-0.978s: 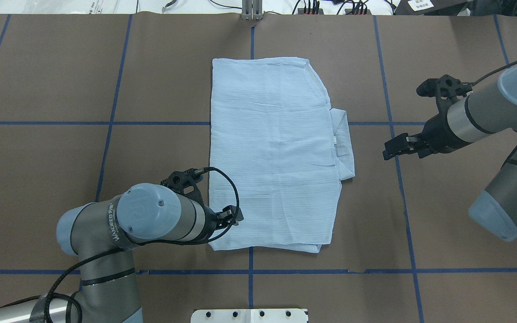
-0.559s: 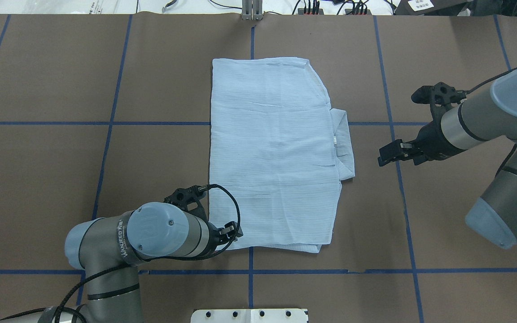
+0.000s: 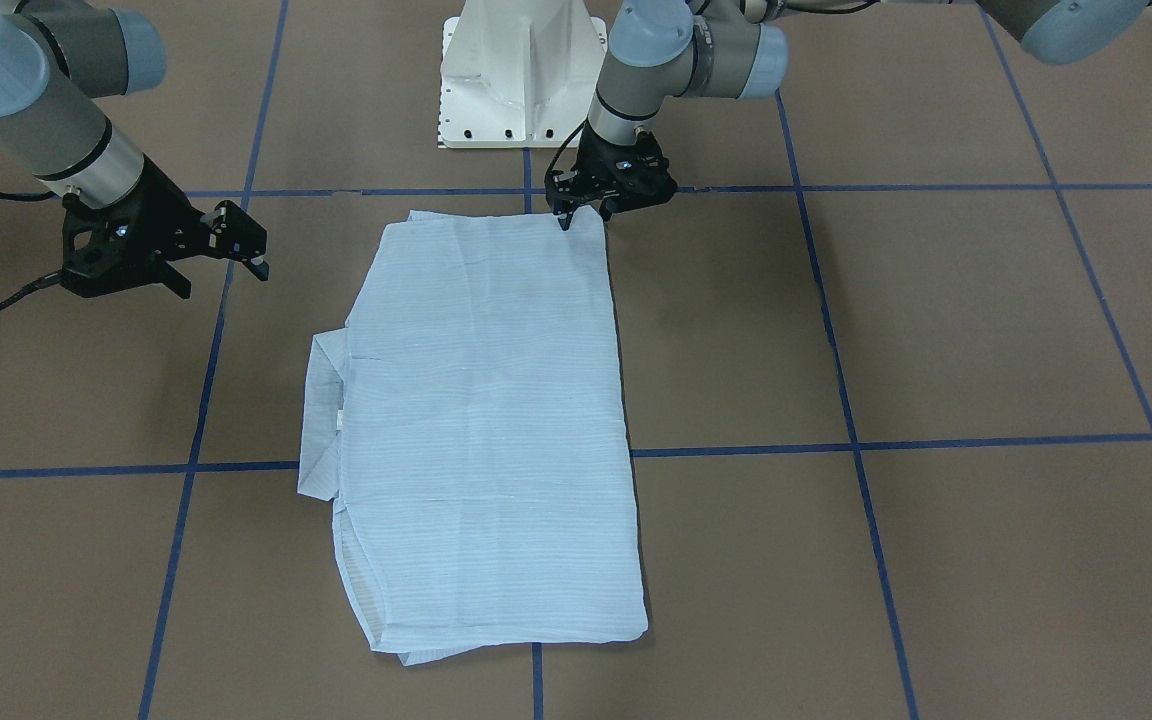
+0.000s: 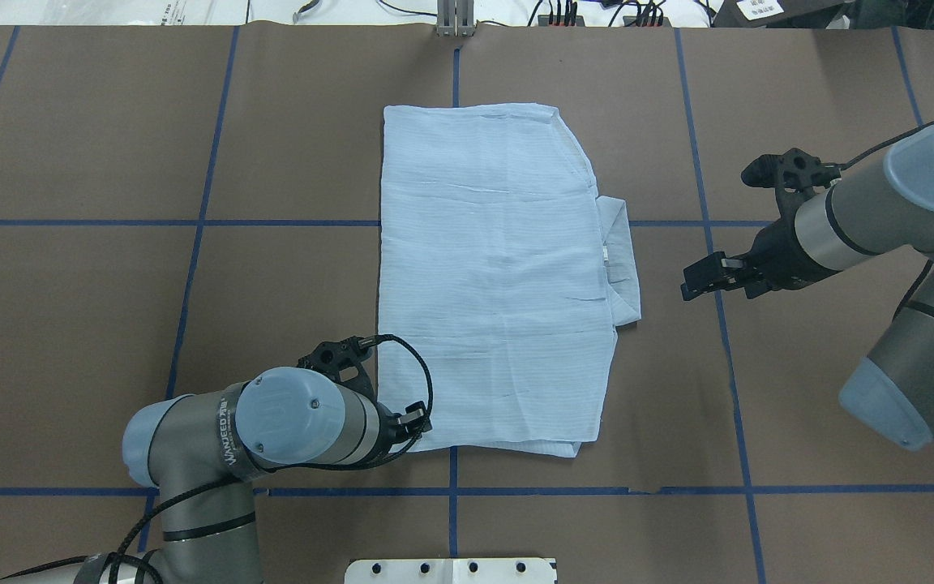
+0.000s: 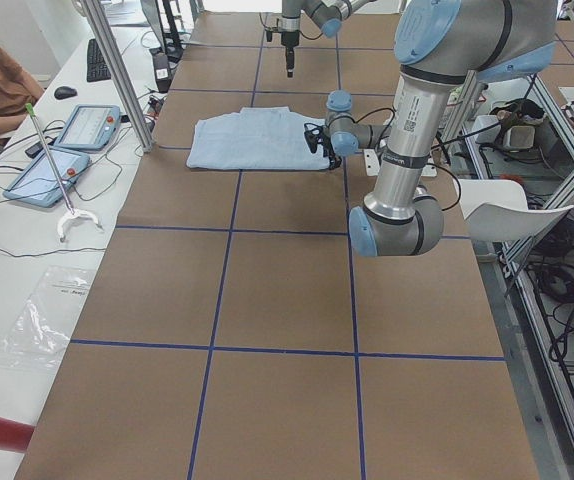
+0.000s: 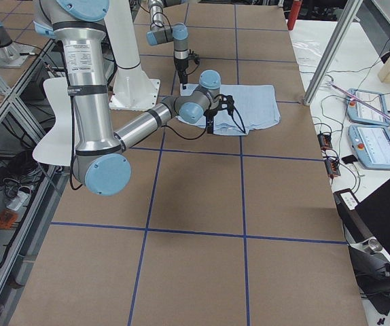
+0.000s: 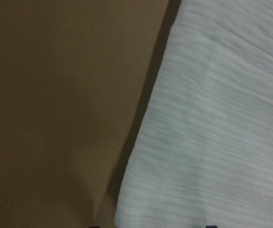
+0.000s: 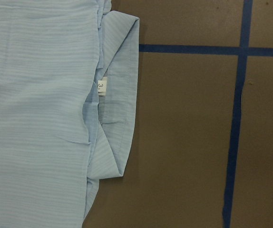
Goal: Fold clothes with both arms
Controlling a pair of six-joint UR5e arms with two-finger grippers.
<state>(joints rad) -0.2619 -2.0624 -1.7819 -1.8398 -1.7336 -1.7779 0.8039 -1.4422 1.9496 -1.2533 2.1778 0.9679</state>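
On the bench (image 4: 110, 122), the left hand (image 3: 584, 215), open, sits at the near corner of the folded shirt (image 4: 491, 276); the right hand (image 4: 692, 280), open and empty, hangs off its collar side.

Pale blue fine-striped shirt (image 4: 491, 276) on brown table (image 4: 94, 122) w/ blue grid lines (image 4: 289, 222).

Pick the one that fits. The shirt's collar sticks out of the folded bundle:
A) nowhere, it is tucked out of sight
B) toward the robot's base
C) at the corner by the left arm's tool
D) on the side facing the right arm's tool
D: the collar juts from the shirt edge facing the right tool, across the shirt from the left tool.
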